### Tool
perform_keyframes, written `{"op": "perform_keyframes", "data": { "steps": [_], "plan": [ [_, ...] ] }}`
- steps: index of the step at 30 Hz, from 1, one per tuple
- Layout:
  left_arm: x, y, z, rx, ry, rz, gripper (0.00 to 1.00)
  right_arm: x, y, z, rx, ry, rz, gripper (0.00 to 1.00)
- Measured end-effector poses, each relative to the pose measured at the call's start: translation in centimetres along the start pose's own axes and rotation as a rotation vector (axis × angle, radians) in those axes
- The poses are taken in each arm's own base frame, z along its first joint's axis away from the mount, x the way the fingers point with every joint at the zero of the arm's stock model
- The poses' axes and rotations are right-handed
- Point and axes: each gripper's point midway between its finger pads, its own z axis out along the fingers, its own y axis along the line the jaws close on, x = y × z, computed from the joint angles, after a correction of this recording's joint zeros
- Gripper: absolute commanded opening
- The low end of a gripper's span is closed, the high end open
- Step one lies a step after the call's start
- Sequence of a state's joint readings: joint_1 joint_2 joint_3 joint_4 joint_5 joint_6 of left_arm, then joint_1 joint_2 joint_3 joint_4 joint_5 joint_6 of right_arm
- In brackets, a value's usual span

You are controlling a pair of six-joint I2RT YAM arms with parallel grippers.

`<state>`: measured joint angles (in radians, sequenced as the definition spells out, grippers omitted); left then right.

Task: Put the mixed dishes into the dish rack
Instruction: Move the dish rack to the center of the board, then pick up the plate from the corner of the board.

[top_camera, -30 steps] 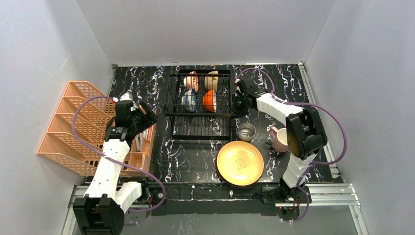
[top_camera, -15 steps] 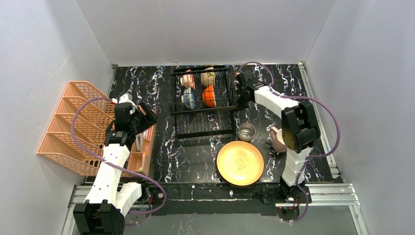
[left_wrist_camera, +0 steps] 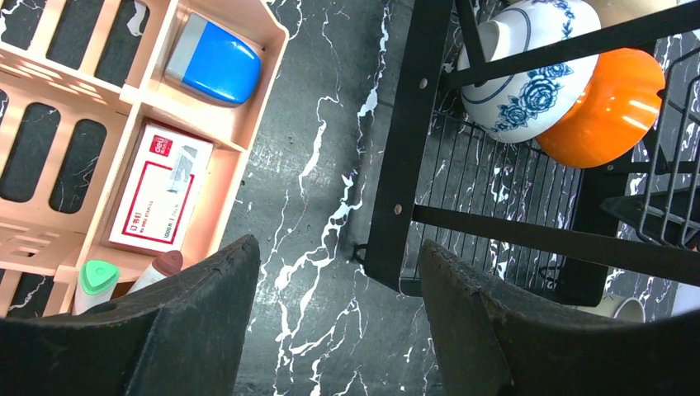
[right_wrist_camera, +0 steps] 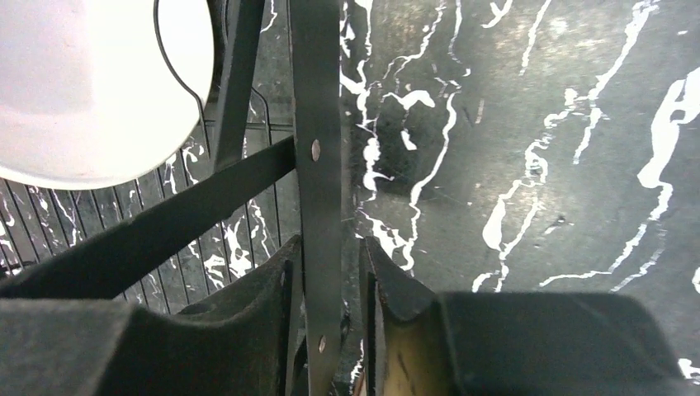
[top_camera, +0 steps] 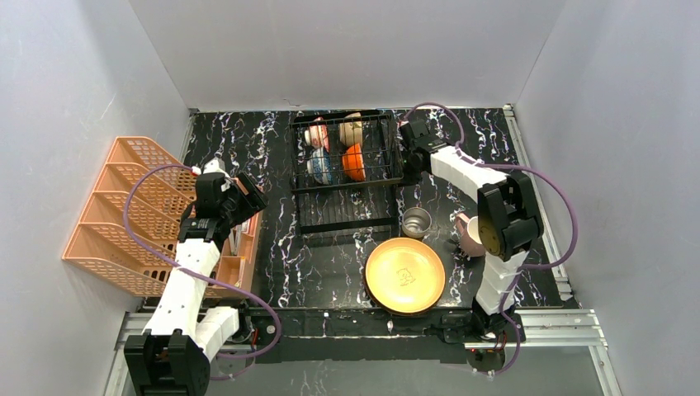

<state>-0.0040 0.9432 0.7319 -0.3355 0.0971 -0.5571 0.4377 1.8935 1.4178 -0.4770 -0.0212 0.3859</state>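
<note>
**Loose Hold on Rack Bar Putting Stacked Bowls at Risk**

The right gripper (right_wrist_camera: pixel 328 243) is straddling a flat upright bar on the right side of the dish rack (top_camera: pixel 347 210). Its fingers are standing slightly apart, with a sliver of daylight showing beside the bar, so it looks like a loose hold rather than a clamp. The left gripper (left_wrist_camera: pixel 337 247) is hanging wide open and empty over the bare table (top_camera: pixel 330 264), between the rack and the orange plastic organiser (top_camera: pixel 124 223).

The rack is sitting at the back of the table, slightly askew. A blue-patterned bowl (left_wrist_camera: pixel 528 78), an orange bowl (left_wrist_camera: pixel 615 111) and a white bowl (right_wrist_camera: pixel 91 82) are resting on edge in its lower tier.

The worry is a snag. If the right arm is drawing back at an angle, a finger could be catching the bar and dragging or tipping the light wire frame, sending the propped bowls rolling.

That arm's elbow is also hovering near the pink mug (top_camera: pixel 471 234), and the steel cup (top_camera: pixel 416 222) is waiting just beside the rack's front right corner. A wide swing could be knocking either one over.

Room is running tight behind the rack, where the back wall is closing in. The yellow plate (top_camera: pixel 404 275) is lying near the table's front edge. The clearest lanes are the marbled strip to the rack's left and the strip along its right side.
</note>
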Motion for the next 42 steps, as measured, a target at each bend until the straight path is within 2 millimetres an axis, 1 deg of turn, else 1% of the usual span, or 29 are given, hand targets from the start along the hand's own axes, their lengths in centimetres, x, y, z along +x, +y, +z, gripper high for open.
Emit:
{"op": "perform_keyframes", "data": {
  "steps": [2, 4, 7, 10, 12, 14, 16, 20, 22, 25, 29, 36, 39, 42],
  "plan": [
    [0.0, 0.0, 0.1, -0.001, 0.002, 0.0, 0.68, -0.4, -0.4, -0.6, 0.012, -0.021, -0.007, 0.43],
    [0.1, 0.1, 0.1, -0.004, 0.006, 0.001, 0.68, -1.6, -0.8, -2.1, 0.027, -0.07, -0.015, 0.46],
    [0.1, 0.2, 0.2, -0.008, 0.006, 0.005, 0.68, -4.4, -2.0, -5.5, 0.053, -0.183, 0.007, 0.47],
    [0.1, 0.2, 0.2, -0.008, 0.005, 0.007, 0.68, -7.1, -3.2, -9.4, 0.065, -0.306, 0.045, 0.49],
    [0.1, 0.2, 0.2, -0.007, 0.005, 0.008, 0.68, -8.1, -3.8, -11.1, 0.072, -0.36, 0.066, 0.52],
    [0.1, 0.2, 0.2, -0.006, 0.006, 0.012, 0.68, -8.5, -3.8, -12.2, 0.069, -0.393, 0.083, 0.54],
    [0.2, 0.1, 0.1, -0.004, 0.008, 0.017, 0.69, -8.1, -3.8, -12.6, 0.066, -0.398, 0.095, 0.55],
    [0.3, -0.1, 0.1, 0.005, 0.014, 0.02, 0.69, -6.6, -4.1, -13.0, 0.065, -0.386, 0.121, 0.58],
    [0.5, -0.4, 0.1, 0.017, 0.023, 0.022, 0.7, -6.3, -4.2, -13.4, 0.062, -0.389, 0.13, 0.59],
    [1.0, -0.9, 0.0, 0.046, 0.045, 0.023, 0.7, -5.9, -4.1, -14.7, 0.049, -0.41, 0.141, 0.6],
    [1.8, -1.9, -0.5, 0.096, 0.082, 0.019, 0.7, -4.5, -3.9, -16.7, 0.021, -0.432, 0.141, 0.61],
    [4.0, -4.2, -2.7, 0.19, 0.137, 0.039, 0.7, -0.2, -3.8, -18.9, -0.008, -0.371, 0.15, 0.61],
    [5.6, -5.3, -3.6, 0.229, 0.175, 0.059, 0.7, 1.8, -3.5, -20.0, -0.035, -0.343, 0.158, 0.6],
    [7.8, -6.0, -4.2, 0.257, 0.232, 0.073, 0.7, 4.0, -3.3, -20.8, -0.056, -0.308, 0.178, 0.59]
  ]
}}
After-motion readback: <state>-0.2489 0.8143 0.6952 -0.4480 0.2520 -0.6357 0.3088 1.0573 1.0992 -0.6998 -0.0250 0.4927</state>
